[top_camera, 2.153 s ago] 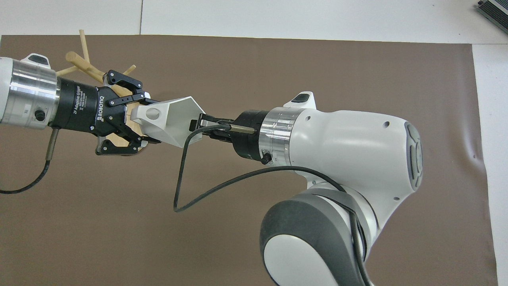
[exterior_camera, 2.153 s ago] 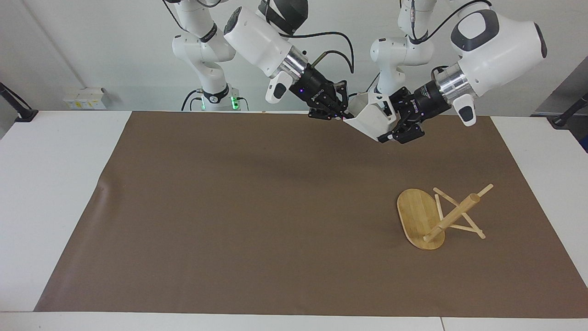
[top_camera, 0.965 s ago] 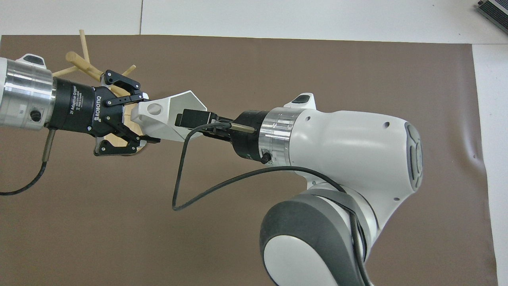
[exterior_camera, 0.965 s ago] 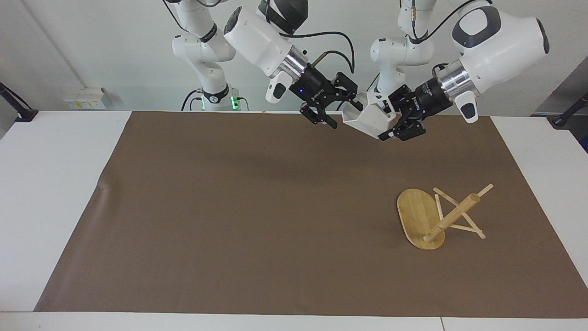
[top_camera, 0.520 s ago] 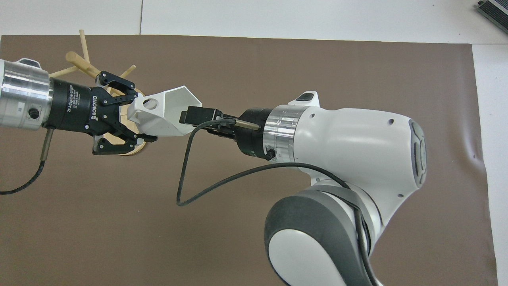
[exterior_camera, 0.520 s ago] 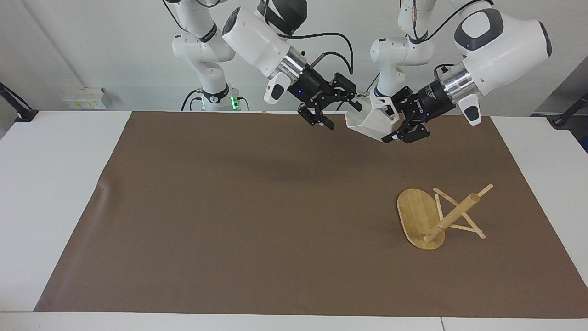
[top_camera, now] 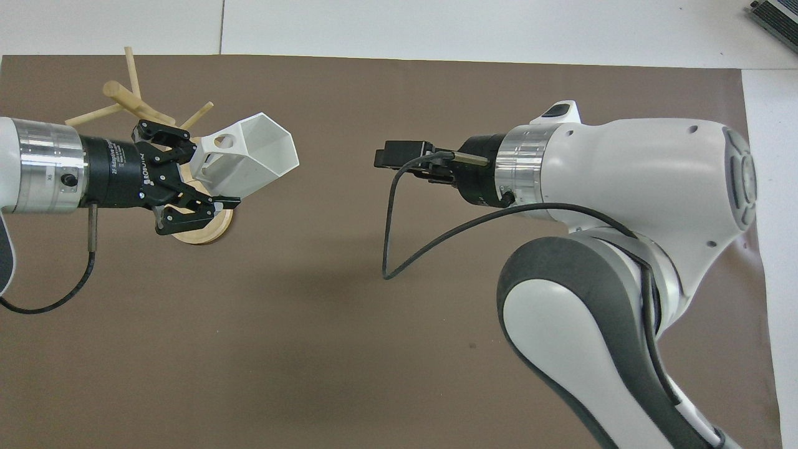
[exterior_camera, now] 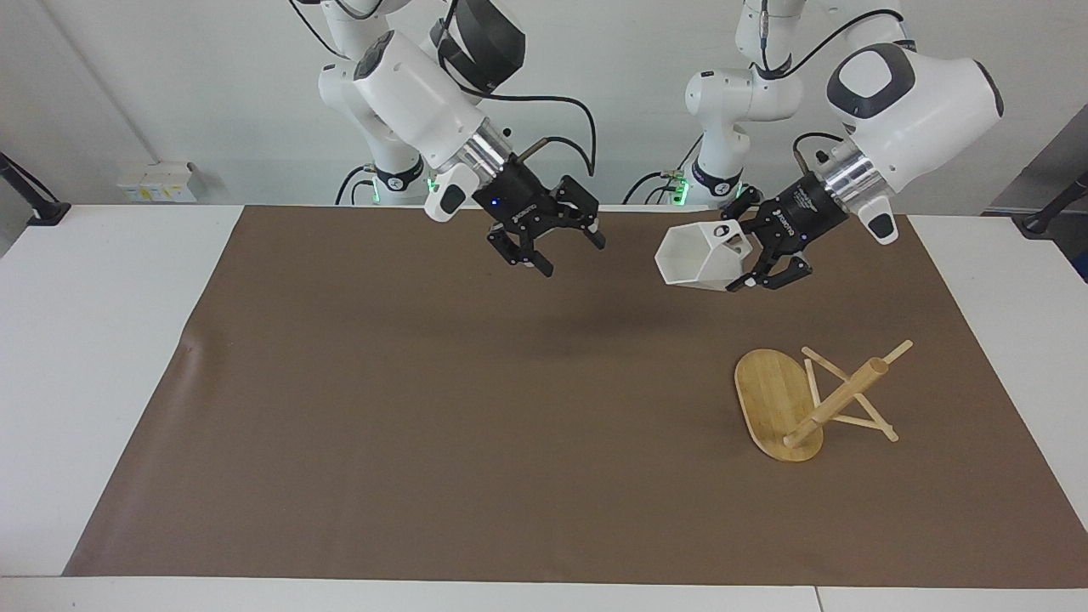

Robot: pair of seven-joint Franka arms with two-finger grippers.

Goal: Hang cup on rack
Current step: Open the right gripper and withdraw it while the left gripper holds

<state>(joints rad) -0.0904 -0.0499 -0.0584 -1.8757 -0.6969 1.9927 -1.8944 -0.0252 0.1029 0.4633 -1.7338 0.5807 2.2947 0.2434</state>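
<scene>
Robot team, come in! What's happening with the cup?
Left pincer shut on white faceted cup, in the air. Right pincer open, empty. Bamboo peg rack upright on the brown mat; nothing in the way.

The left arm's black two-finger tool [exterior_camera: 746, 255] is clamped on the blocky handle of the small white faceted cup [exterior_camera: 699, 257], held tipped in the air over the brown mat [exterior_camera: 425, 408] with its hexagonal mouth facing about 7 o'clock. The light bamboo rack [exterior_camera: 803, 404] stands upright on the mat at 5 o'clock from the cup, oval base flat, post pointing to 2 o'clock. The right arm's black tool [exterior_camera: 557, 246] hangs with fingers spread at 9 o'clock from the cup, well apart, over the brown mat.
</scene>
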